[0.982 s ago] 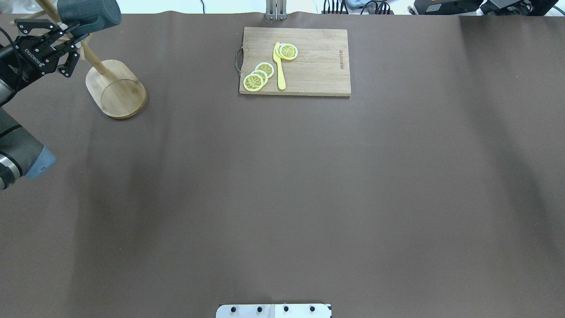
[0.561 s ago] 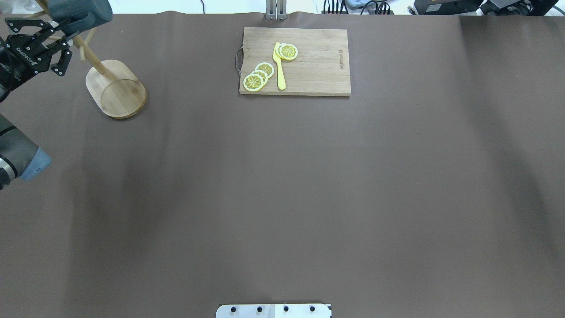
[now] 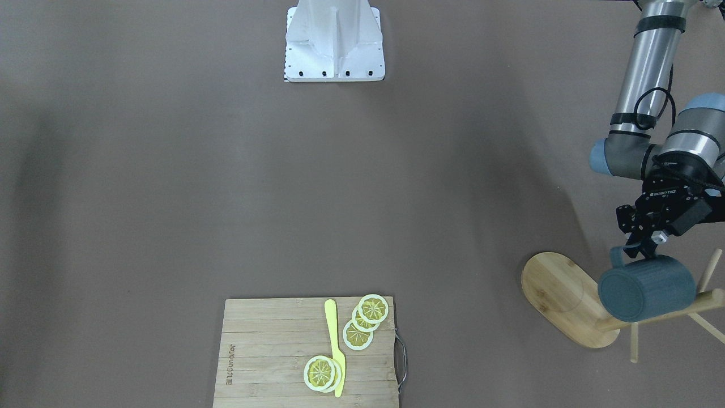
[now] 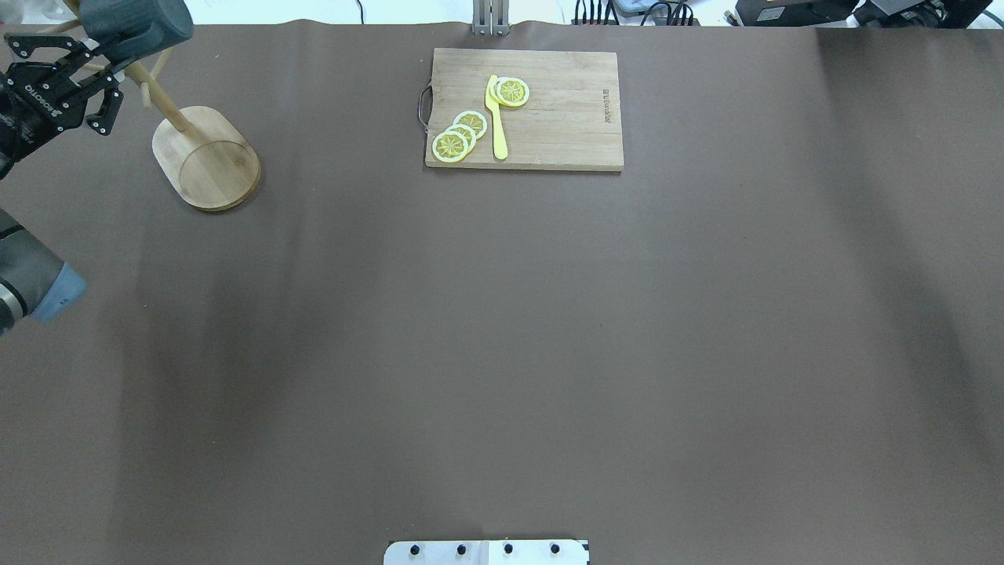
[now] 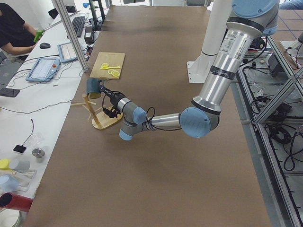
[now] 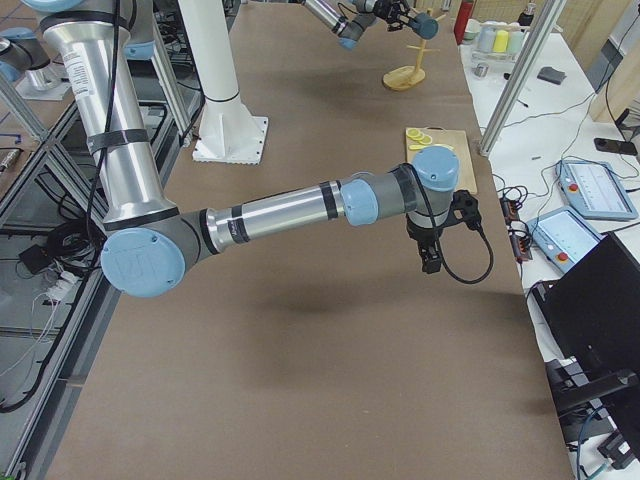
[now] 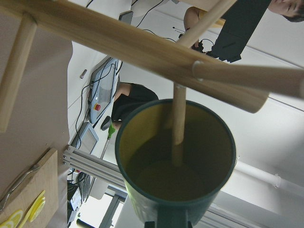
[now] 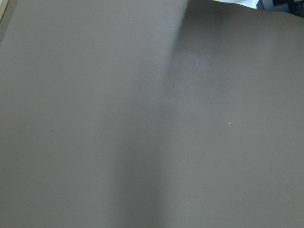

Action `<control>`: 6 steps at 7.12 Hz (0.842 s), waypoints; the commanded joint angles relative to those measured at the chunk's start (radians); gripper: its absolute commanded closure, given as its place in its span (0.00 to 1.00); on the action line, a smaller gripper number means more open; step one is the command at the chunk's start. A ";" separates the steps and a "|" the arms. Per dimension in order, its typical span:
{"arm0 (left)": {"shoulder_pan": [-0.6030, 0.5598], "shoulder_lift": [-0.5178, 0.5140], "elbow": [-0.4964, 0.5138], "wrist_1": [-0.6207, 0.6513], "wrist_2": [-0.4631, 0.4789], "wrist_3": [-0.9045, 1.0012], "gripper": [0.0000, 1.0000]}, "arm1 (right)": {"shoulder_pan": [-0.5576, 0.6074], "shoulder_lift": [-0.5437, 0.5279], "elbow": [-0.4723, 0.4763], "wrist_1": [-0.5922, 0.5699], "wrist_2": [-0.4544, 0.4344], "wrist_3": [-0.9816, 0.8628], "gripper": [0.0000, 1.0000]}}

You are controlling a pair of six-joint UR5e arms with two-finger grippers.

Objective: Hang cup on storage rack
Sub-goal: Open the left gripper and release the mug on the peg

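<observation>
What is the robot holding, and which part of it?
The left hand holds the cup by its handle. The right hand holds nothing.

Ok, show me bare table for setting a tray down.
The table is bare from the cutting board to the base plate, and between the storage rack and the board. Crowded: the corner where the left gripper holds the cup at the rack.

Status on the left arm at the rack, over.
Left end effector shut on cup handle; right end effector empty, seen side-on only, open or shut unknown. Cup at the storage rack, one peg poking into its mouth. Cutting board well clear.
</observation>
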 commanded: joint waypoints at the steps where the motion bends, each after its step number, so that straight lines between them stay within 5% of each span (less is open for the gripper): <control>1: -0.005 0.001 0.008 0.000 0.000 -0.006 1.00 | 0.000 0.000 0.000 0.000 0.000 0.000 0.00; 3: -0.005 0.001 0.018 0.002 0.002 -0.006 0.91 | 0.000 0.000 0.002 0.000 0.001 0.000 0.00; 4: -0.005 0.001 0.019 0.011 0.002 -0.003 0.45 | 0.001 0.001 0.002 0.000 0.001 0.000 0.00; 6: -0.017 0.001 0.019 0.046 0.000 0.000 0.02 | 0.000 0.003 0.002 0.000 0.001 0.000 0.00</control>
